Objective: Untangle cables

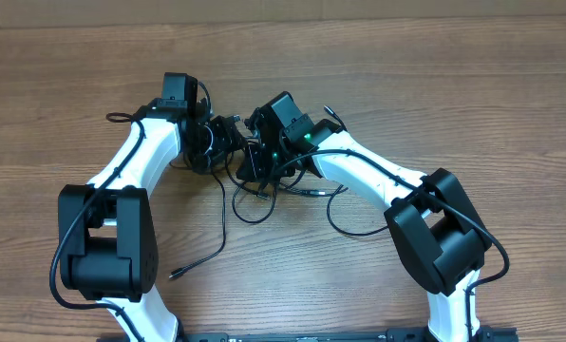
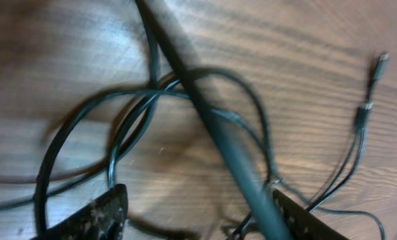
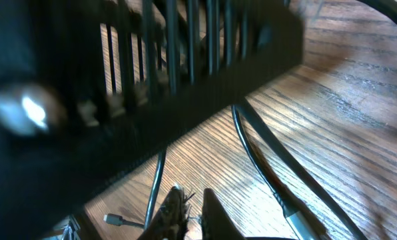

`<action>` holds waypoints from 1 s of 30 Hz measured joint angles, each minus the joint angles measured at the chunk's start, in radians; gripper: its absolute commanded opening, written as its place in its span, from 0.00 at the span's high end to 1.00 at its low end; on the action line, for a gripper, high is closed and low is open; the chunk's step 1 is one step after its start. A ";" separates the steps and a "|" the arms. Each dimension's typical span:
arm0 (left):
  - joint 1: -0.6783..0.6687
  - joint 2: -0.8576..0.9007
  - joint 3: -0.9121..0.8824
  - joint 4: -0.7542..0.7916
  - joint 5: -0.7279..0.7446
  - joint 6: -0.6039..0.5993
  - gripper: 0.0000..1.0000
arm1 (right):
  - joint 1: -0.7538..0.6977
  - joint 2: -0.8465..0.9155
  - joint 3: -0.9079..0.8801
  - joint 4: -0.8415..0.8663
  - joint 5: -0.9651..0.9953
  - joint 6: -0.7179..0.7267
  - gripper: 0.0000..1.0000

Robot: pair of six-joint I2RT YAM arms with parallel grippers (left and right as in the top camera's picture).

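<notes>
The cables (image 2: 205, 112) are lying in a tangle on the tabletop (image 1: 454, 85), right under both tools. The left tool (image 2: 198, 203) is standing partly open, with cords running between its fingers. The right tool (image 3: 193, 210) is sitting almost shut beside the cords. I cannot tell if it is holding one.

There is one brown wood-grain table (image 1: 454, 85). Two white-and-black jointed robot arms are in view, a left arm (image 1: 136, 161) and a right arm (image 1: 373, 176). There are two black grippers, the left gripper (image 2: 198, 197) and the right gripper (image 3: 192, 210), each with two fingers (image 2: 95, 217). One tangled bunch of thin black flexible cables (image 1: 254, 195) shows; the number of cords in it cannot be told. The left wrist view shows two small plugs, an upper plug end (image 2: 381, 62) and a lower plug end (image 2: 362, 117); the right wrist view shows one silvery-tipped plug (image 3: 114, 219).
</notes>
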 measured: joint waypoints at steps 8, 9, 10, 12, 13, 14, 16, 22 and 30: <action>-0.027 0.000 0.000 0.019 -0.012 0.000 0.55 | -0.093 -0.078 0.000 -0.144 -0.013 -0.041 0.69; -0.040 0.000 0.000 0.018 -0.029 0.000 0.55 | -0.118 -0.105 0.000 -0.164 -0.002 -0.033 0.69; -0.052 0.000 0.000 0.017 -0.040 0.000 0.61 | -0.139 -0.126 0.000 -0.178 0.006 -0.026 0.68; -0.084 0.000 0.000 0.018 -0.075 0.002 0.78 | -0.177 -0.150 0.002 -0.227 0.047 0.008 0.67; -0.100 0.000 0.000 0.022 -0.092 0.001 0.84 | -0.182 -0.148 0.002 -0.256 0.084 0.035 0.65; -0.111 0.000 0.000 0.025 -0.101 0.001 0.94 | -0.181 -0.144 0.002 -0.288 0.122 0.064 0.64; -0.138 0.000 0.000 0.032 -0.123 0.013 0.96 | -0.171 -0.132 0.002 -0.330 0.215 0.144 0.62; -0.120 0.000 0.120 -0.155 -0.034 0.113 0.96 | -0.128 -0.087 0.002 -0.359 0.408 0.280 0.00; -0.116 -0.063 0.609 -0.485 -0.082 0.271 0.96 | -0.125 -0.051 0.001 -0.350 0.548 0.380 0.00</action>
